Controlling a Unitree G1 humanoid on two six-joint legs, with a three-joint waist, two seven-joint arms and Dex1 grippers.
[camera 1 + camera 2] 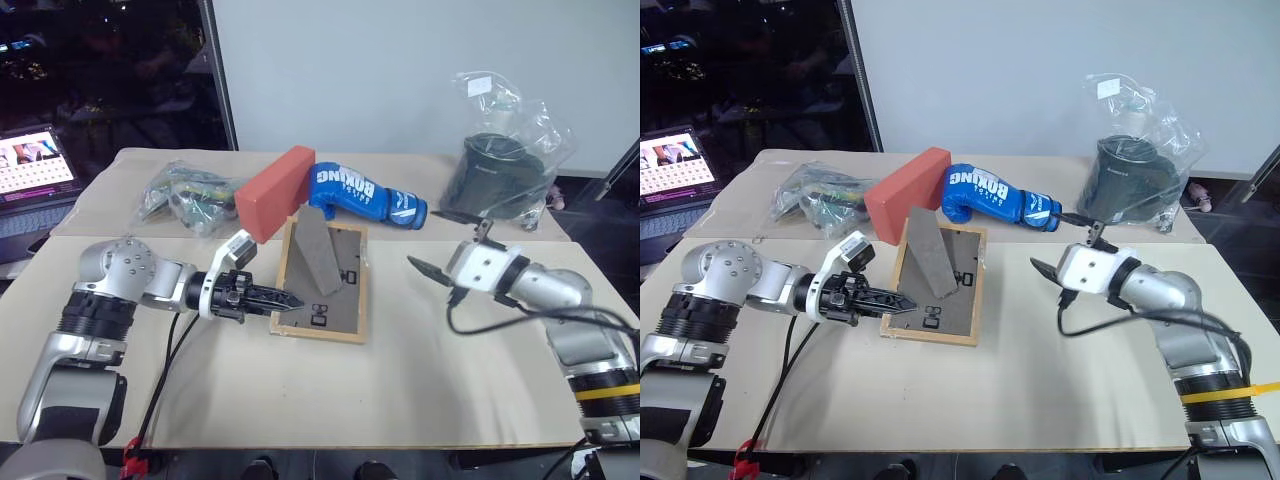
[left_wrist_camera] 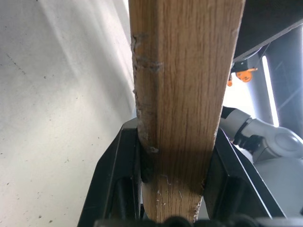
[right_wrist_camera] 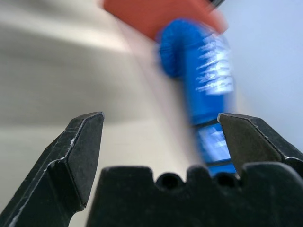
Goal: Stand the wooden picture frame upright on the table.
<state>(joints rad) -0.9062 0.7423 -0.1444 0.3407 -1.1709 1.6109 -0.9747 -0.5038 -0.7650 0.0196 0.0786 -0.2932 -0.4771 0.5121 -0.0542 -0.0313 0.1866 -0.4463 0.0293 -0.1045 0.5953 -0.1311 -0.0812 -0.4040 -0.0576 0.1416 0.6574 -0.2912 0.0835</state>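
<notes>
Front of the wooden picture frame (image 1: pixel 322 285) is hidden, since only its dark backboard with the fold-out stand raised is shown; the frame is tilted, its left edge lifted. Its near-left edge is clamped between the fingers of the left gripper (image 1: pixel 285 298), as confirmed in the left wrist view, where the wood (image 2: pixel 182 104) is seen between both pads. The right gripper (image 1: pixel 450 268) is held spread wide and empty, apart from the frame, above bare counter (image 1: pixel 400 390). Open room is left toward the near edge. Behind are crowded a blue boxing glove (image 1: pixel 362 196), a bagged dark object (image 1: pixel 495 175) and a wrapped bundle (image 1: pixel 185 195); the bundle's contents are hard to make out.
</notes>
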